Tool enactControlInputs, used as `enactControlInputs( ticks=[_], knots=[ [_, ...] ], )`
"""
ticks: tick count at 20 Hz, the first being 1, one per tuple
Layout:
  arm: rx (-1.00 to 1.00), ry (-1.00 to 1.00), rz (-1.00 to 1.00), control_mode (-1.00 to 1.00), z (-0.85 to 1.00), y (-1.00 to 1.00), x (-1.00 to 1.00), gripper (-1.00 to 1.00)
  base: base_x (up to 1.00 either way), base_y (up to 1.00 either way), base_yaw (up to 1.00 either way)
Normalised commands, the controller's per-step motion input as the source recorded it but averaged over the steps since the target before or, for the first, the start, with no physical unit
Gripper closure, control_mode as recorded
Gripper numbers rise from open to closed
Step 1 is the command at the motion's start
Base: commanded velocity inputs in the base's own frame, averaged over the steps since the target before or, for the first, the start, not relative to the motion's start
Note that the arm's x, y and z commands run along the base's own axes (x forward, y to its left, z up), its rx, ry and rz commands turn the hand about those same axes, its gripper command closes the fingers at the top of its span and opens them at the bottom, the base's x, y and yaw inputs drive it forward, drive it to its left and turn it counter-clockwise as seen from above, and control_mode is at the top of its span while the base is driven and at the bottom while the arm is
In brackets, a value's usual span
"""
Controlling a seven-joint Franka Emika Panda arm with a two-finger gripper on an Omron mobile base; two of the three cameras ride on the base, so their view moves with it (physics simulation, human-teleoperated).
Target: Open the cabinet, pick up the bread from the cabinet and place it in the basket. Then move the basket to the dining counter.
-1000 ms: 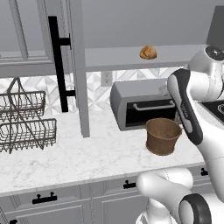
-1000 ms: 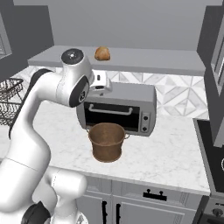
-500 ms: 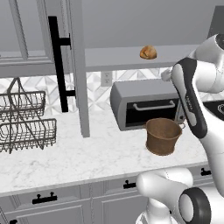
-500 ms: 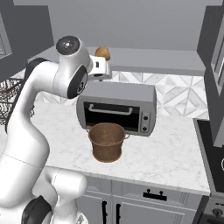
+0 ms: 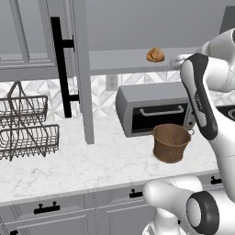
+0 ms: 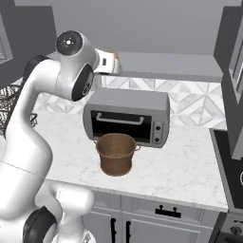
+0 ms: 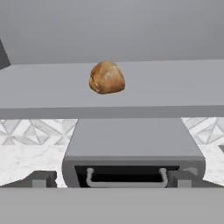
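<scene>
From the left base view I see the cabinet (image 5: 82, 69) already swung open, its door edge-on with the long black bar handle (image 5: 61, 69) facing me; that leaves the grey shelf (image 5: 124, 59) exposed, and the bread (image 5: 155, 55) sits on it in plain reach; the gripper (image 5: 176, 62) is level with the shelf just to the right of the bun and apart from it, which I read as lining up for a grasp; the basket (image 5: 171, 142) stands upright on the marble worktop (image 5: 92, 160) directly before the toaster oven (image 5: 153, 109), handy for a short drop from above; a wire two-tier rack (image 5: 25, 126) sits well to the left.

From the right base view the hand covers most of the bun, and I can't pick the bun out clearly; the woven basket is empty as far as I can tell; grey drawers run under the worktop.

From the hand view the bun lies ahead, a little left of centre, on the shelf, the oven's handle below; the finger tips (image 7: 37, 179) stand wide apart at the bottom corners, released, holding nothing.
</scene>
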Motion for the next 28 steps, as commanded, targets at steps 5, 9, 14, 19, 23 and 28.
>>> enactControlInputs(
  ticks=[5, 9, 14, 19, 23, 28],
  knots=[
    [0.0, 0.0, 0.0, -1.0, 0.4, -0.02, 0.43, -1.0, 0.0, 0.0, 0.0],
    [0.0, 0.0, 0.0, -1.0, 0.09, -0.04, 0.67, -1.0, 0.0, 0.0, 0.0],
    [0.0, 0.0, 0.04, -1.0, -0.09, 0.0, 0.69, -1.0, 0.0, 0.0, 0.0],
    [0.01, 0.0, 0.06, -1.0, -0.04, 0.0, 0.68, -1.0, 0.0, 0.0, 0.0],
    [0.02, 0.0, 0.06, -1.0, 0.0, -0.01, 0.7, -1.0, 0.0, 0.0, 0.0],
    [0.05, 0.04, 0.06, -1.0, 0.0, -0.02, 0.49, -1.0, 0.0, 0.0, 0.0]
  ],
)
